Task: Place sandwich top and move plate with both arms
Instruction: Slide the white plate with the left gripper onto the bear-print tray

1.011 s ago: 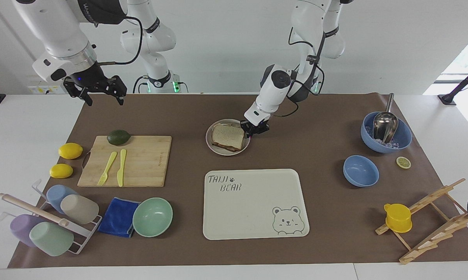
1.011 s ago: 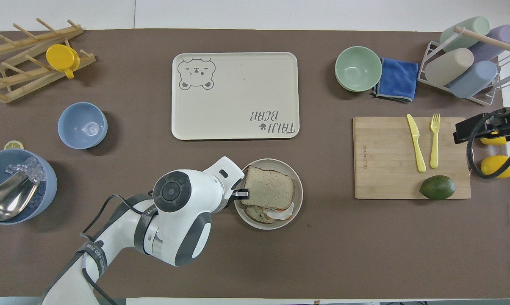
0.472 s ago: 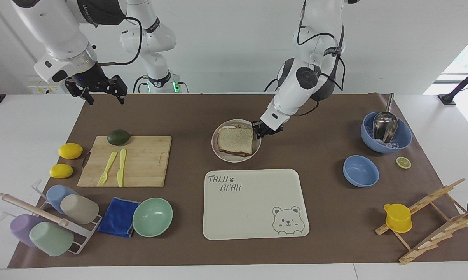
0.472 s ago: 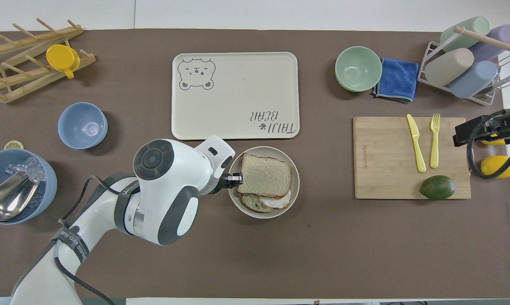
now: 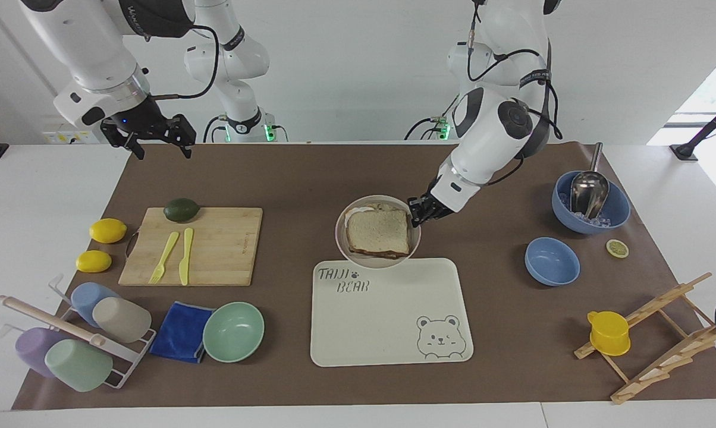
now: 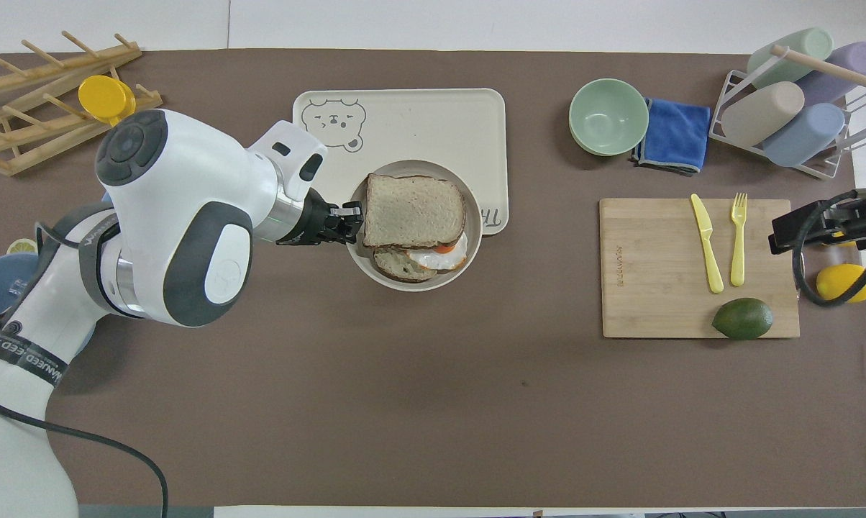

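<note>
The small round plate [image 5: 341, 235] [image 6: 418, 281] hangs in the air over the edge of the cream bear tray [image 5: 388, 321] [image 6: 404, 122] that lies nearer the robots. On it the sandwich top [image 5: 377, 230] [image 6: 413, 210], a plain bread slice, lies over a slice with a fried egg [image 6: 433, 257]. My left gripper [image 5: 420, 212] [image 6: 352, 221] is shut on the plate's rim at the side toward the left arm's end. My right gripper [image 5: 160, 142] waits open and empty, raised over the mat's corner beside the cutting board.
A cutting board [image 5: 194, 245] carries a yellow fork, a knife and an avocado [image 5: 181, 209], with two lemons [image 5: 107, 230] beside it. A mint bowl [image 5: 233, 331], blue cloth and cup rack sit toward the right arm's end. Blue bowls [image 5: 552, 261] and a wooden rack [image 5: 655, 339] sit toward the left arm's end.
My left gripper has lifted the plate with the sandwich and carried it away from the robots to the tray's edge. The right arm has barely moved.
</note>
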Controlling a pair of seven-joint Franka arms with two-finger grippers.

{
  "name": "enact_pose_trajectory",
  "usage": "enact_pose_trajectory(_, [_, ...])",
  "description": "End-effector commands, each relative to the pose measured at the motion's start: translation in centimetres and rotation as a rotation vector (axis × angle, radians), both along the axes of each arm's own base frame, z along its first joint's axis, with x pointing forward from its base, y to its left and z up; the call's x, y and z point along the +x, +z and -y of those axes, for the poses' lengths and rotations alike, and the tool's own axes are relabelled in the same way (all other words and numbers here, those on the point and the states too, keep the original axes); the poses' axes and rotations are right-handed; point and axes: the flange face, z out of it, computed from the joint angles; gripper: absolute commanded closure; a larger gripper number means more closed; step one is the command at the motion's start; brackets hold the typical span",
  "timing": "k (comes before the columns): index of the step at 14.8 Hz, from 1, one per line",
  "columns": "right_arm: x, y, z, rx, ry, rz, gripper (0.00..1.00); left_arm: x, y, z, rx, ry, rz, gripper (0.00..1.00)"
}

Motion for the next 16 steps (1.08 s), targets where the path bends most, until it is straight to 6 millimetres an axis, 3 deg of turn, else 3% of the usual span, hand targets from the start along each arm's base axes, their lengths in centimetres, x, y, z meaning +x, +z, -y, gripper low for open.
enact_pose_trajectory(1, [-0.7, 0.1, 0.6, 0.016, -0.012, -0.008, 0.0, 4.6, -1.2, -0.3, -0.032, 0.035, -0.035, 1.0])
enact_pose_trajectory(2, [-0.7, 0.0, 0.6, 0.016, -0.013, -0.01, 0.0, 5.9, -2.2, -1.1, -0.026, 0.048, -0.051, 1.0])
enact_pose_trajectory(5, [-0.7, 0.0, 0.6, 0.016, -0.013, -0.01, 0.0, 9.0, -4.5, -0.9, -0.028, 0.065, -0.04, 1.0])
enact_pose_trajectory(7, [-0.7, 0.1, 0.5, 0.016, -0.011, -0.008, 0.0, 10.4, -6.9, -1.2, -0.024, 0.091, -0.03, 1.0])
enact_pose_trajectory(9, [-0.7, 0.0, 0.6, 0.016, -0.013, -0.01, 0.0, 11.2, -7.8, -1.1, -0.024, 0.117, 0.046, 1.0])
enact_pose_trajectory(13, [-0.7, 0.1, 0.6, 0.016, -0.013, -0.008, 0.0, 10.2, -11.0, -1.2, -0.006, 0.135, 0.049, 1.0])
enact_pose_trajectory(16, [-0.7, 0.0, 0.6, 0.016, -0.013, -0.01, 0.0, 9.0, -12.3, -0.8, 0.002, 0.133, 0.073, 1.0])
